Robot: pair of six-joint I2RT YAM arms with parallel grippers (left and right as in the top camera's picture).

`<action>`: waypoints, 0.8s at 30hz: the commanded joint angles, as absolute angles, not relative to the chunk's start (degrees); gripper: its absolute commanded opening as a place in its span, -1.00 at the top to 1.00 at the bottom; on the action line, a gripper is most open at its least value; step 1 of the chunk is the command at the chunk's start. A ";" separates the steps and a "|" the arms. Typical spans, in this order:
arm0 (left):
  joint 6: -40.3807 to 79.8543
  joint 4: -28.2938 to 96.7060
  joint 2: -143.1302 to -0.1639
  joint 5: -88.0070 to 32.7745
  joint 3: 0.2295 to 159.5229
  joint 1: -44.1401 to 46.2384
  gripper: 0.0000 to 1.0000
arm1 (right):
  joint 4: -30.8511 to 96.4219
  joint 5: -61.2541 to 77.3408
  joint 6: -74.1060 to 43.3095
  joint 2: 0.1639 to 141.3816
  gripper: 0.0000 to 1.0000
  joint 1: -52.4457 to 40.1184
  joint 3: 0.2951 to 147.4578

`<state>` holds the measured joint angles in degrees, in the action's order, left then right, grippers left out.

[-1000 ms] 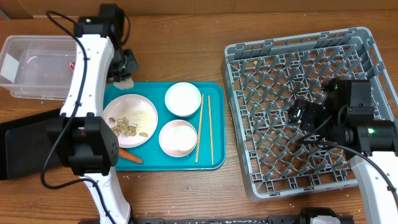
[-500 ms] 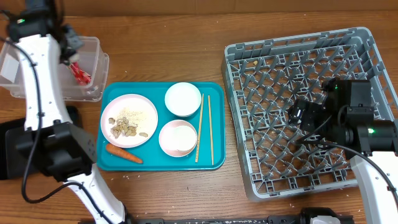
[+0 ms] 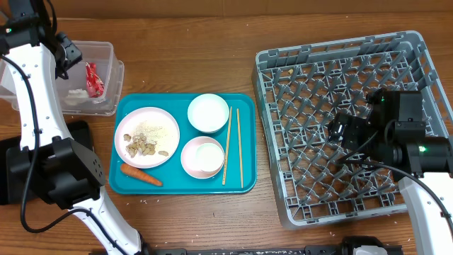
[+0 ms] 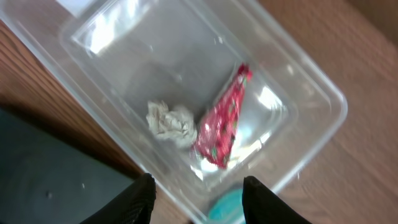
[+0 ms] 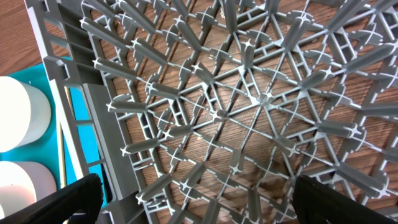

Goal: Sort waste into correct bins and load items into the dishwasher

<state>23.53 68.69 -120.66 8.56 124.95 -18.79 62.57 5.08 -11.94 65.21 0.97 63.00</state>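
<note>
Overhead view: a wooden worktop (image 3: 212, 42). At upper left stands one clear plastic tub (image 3: 106, 57) holding one red wrapper (image 3: 93, 78) and one whitish scrap (image 3: 73, 92), which is faint. The left arm (image 3: 35, 92) crosses the tub's left part and hides it, and its dark tip cannot be read. One black tray (image 3: 10, 180) at the left edge is largely covered by the arm and cut off.

In the middle, one teal tray (image 3: 244, 177) carries one white plate (image 3: 159, 124) strewn with beige food bits (image 3: 144, 145), one orange carrot (image 3: 140, 175), two white bowls (image 3: 208, 112) and two chopsticks (image 3: 227, 145). At right sits one grey dish rack (image 3: 311, 78); the right arm (image 3: 417, 152) hangs over its right half and hides its own tip.

Left wrist view: the tub fills the middle of the frame, partly cut off. The wrapper and the scrap lie side by side inside it, touching. The left fingers (image 4: 142, 198) show as two dark tips at the bottom edge, apart, with nothing between them. The wrapper lies just beyond the gap and the scrap lies nearer the left-hand tip; neither is touched. A blurred teal patch shows between the tips.

Right wrist view: the right fingers (image 5: 68, 200) show as two black tips at the bottom corners, spread wide and empty. The rack's pegged grid lies beneath them, with wood visible through it. At the left edge are both bowls, cut off, and one chopstick.
</note>
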 commanded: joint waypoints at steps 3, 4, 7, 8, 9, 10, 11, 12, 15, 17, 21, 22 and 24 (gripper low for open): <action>19.07 71.94 -121.05 -2.63 124.66 -15.92 0.03 | 62.39 4.56 -12.03 64.79 -1.00 0.49 64.29; 17.98 73.17 -121.05 -4.25 124.66 -14.48 0.01 | 62.37 4.56 -12.03 64.79 -1.00 0.49 64.29; 15.57 76.31 -121.05 -6.07 124.66 -10.57 0.00 | 62.37 4.56 -12.03 64.79 -1.00 0.49 64.29; 15.27 77.73 -121.05 -6.04 124.66 -9.04 0.00 | 62.39 4.56 -12.03 64.79 -1.00 0.49 64.29; 14.96 79.13 -121.05 -6.04 124.66 -7.49 0.00 | 62.50 4.58 -12.05 64.79 -1.00 0.49 64.29; 14.72 80.55 -121.05 -6.02 124.66 -5.89 0.00 | 62.57 4.56 -12.03 64.79 -1.00 0.49 64.29; 14.72 81.73 -121.05 -6.02 124.66 -4.56 -0.01 | 62.63 4.56 -12.05 64.79 -1.00 0.49 64.29; 14.74 83.09 -121.05 -5.96 124.66 -3.03 -0.01 | 62.70 4.56 -12.05 64.79 -1.00 0.49 64.29; 14.79 87.48 -121.05 -5.91 124.66 0.97 -0.01 | 62.89 4.56 -12.10 64.82 -1.00 0.49 64.29; 15.03 90.67 -121.05 -5.76 124.66 3.11 0.00 | 63.29 4.56 -12.34 64.79 -1.00 0.49 64.29; 15.29 96.73 -121.03 -5.34 124.66 6.55 0.06 | 64.36 4.60 -12.49 64.79 -1.00 0.49 64.29; 14.90 96.86 -120.97 -5.41 124.60 7.29 0.15 | 64.95 4.58 -12.47 64.79 -1.00 0.49 64.29; 14.76 96.84 -120.20 -6.28 124.53 8.73 0.18 | 66.02 4.56 -12.47 64.79 -1.00 0.49 64.29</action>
